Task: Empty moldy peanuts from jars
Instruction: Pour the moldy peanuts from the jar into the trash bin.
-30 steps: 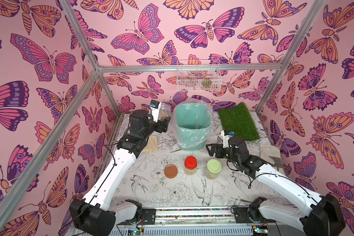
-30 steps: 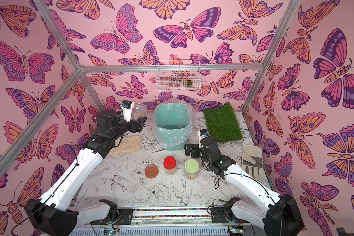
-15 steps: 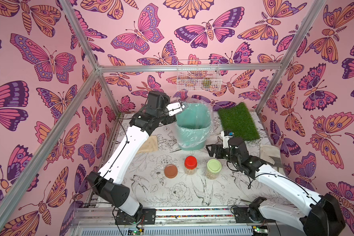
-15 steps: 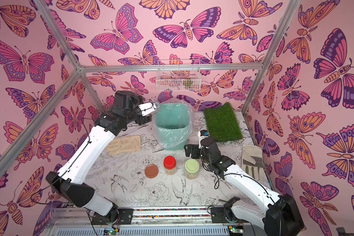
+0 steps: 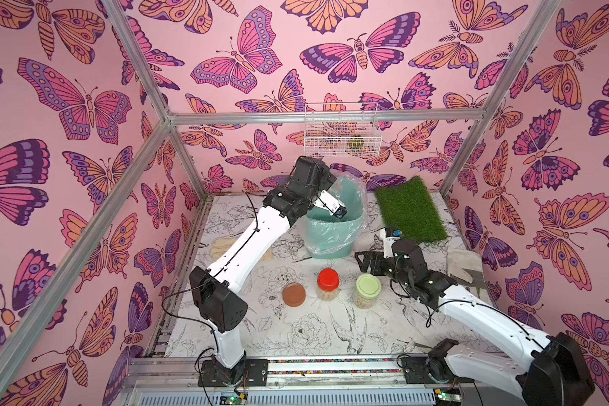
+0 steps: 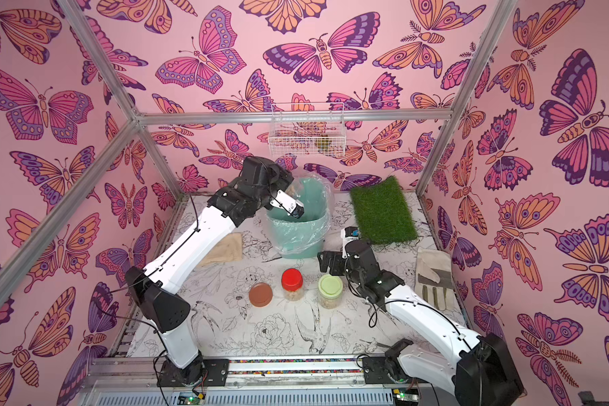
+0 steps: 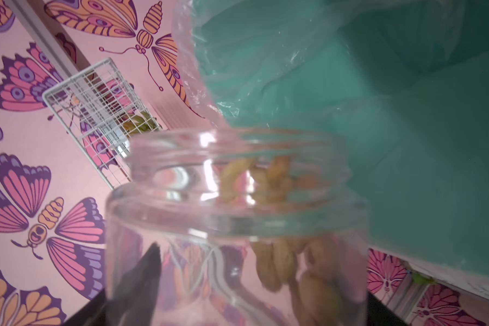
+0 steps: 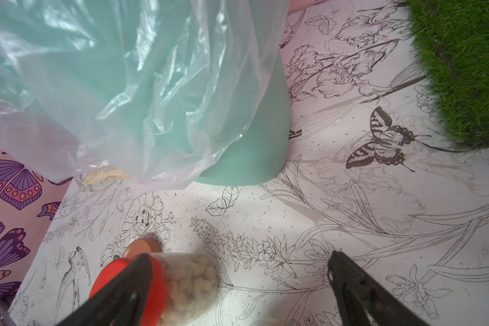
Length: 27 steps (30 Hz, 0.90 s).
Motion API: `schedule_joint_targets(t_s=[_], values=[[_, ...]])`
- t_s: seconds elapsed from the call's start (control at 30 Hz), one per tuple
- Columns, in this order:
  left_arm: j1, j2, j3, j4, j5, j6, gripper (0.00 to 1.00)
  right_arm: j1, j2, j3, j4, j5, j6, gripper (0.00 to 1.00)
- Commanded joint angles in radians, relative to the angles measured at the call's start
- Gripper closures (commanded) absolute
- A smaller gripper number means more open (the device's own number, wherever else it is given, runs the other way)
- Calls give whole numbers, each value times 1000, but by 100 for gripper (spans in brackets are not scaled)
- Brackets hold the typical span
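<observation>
left claw (image 6: 289, 193): grips a lidless clear jar (image 7: 237, 225) around its body, raised over the mint-green bin (image 5: 331, 242) at the middle of the worktop's back edge. holds that jar tipped onto its side, mouth toward the clear plastic liner (image 8: 124, 84) draped over the bin's rim. shows moldy peanuts (image 7: 277, 262) inside in the left wrist view, lying along one side of the jar wall and up into the threaded neck. one dark finger (image 7: 150, 271) visible through the glass on the far side from the nuts.

right claw (image 8: 240, 255): hangs low over the worktop (image 5: 313, 334), just in front of the bin's right side, jaws spread wide with part of the red-lidded jar and printed surface in view between them. near the red-lidded jar (image 5: 327, 284) yet apart from it in both top views.

across the middle of the worktop, in a row from left to right: brown lid (image 5: 293, 294) lying flat by itself, red-lidded jar upright, green-lidded jar (image 5: 368, 291) upright. both closed, both filled with moldy peanuts.

back right corner: green grass mat (image 5: 410, 211). right edge: grey work glove (image 5: 464, 263), flat. near the left edge: beige cloth (image 6: 225, 247), partly under the left arm. on the back wall above the bin: white wire basket (image 5: 341, 133).
</observation>
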Motion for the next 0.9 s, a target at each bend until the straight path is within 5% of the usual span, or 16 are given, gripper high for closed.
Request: schedule_joint_targets(t_s=[0.0, 0.33, 0.47, 0.67, 0.87], values=[[7, -44, -45, 100, 42, 159, 100, 6, -21, -4, 18, 28, -17, 1], [5, -31, 13, 160, 61, 225, 100, 5, 2, -9, 49, 23, -5, 1], [5, -15, 81, 273, 43, 116, 100, 6, 3, -11, 46, 22, -7, 1], [35, -79, -154, 162, 43, 148, 100, 7, 2, -9, 47, 26, -12, 1], [35, -29, 77, 303, 90, 64, 100, 6, 0, -7, 41, 37, -17, 1]])
